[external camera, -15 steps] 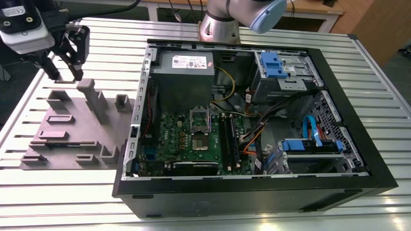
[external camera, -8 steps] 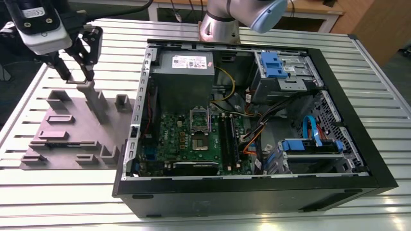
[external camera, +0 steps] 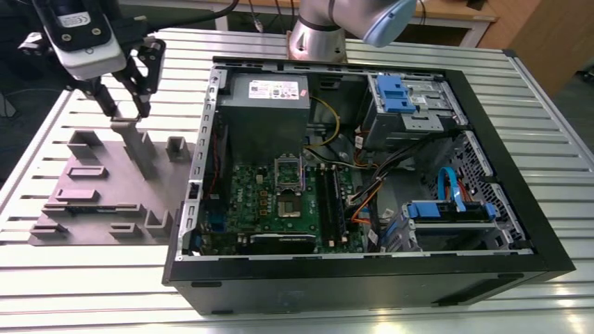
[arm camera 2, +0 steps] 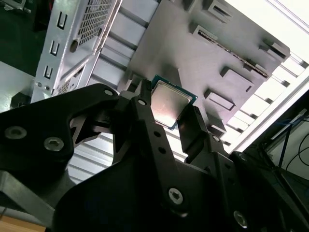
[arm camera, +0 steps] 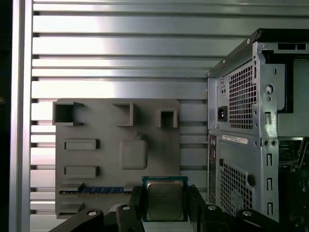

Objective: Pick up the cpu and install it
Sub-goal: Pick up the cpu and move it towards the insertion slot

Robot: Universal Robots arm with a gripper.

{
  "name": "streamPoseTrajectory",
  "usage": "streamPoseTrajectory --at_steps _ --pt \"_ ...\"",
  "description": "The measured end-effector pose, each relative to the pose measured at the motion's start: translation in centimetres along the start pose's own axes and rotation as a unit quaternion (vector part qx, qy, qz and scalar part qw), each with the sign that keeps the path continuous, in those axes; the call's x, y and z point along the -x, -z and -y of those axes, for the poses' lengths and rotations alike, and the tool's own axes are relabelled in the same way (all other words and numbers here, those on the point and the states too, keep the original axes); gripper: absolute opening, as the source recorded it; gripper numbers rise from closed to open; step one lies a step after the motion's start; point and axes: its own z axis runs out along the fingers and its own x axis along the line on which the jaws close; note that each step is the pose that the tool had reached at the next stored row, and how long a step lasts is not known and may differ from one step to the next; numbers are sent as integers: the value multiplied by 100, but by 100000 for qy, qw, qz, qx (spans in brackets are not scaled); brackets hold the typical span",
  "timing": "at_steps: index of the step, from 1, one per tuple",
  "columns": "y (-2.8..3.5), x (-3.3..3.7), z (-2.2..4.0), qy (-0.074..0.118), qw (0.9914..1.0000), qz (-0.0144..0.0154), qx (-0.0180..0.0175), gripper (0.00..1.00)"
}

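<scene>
The cpu (arm camera: pixel 165 199) is a small square chip with a pale metal top and a green rim, held between my black fingers (arm camera: pixel 136 204) in both wrist views. My gripper (arm camera 2: pixel 170 116) is shut on the cpu (arm camera 2: pixel 167 103) by two opposite edges. In the exterior view my gripper (external camera: pixel 126 111) hangs above the grey holder plate (external camera: pixel 93 188) at the exterior view's left, outside the open computer case (external camera: pixel 371 271). The motherboard's socket (external camera: pixel 289 203) lies inside the case, with its silver frame (external camera: pixel 288 169) beside it.
The holder plate (arm camera: pixel 104 188) carries several raised blocks and posts, and a blue-edged memory stick (arm camera: pixel 101 190) lies in one slot. The case's rear wall (arm camera: pixel 236 140) stands close beside the plate. Inside the case are cables, blue drive bays (external camera: pixel 399 94) and a grey power supply (external camera: pixel 264 94).
</scene>
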Motion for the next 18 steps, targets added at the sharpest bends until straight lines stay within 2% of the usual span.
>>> streamPoseTrajectory --at_steps 18 --pt "-6 391 -5 1 100000 4 3 47"
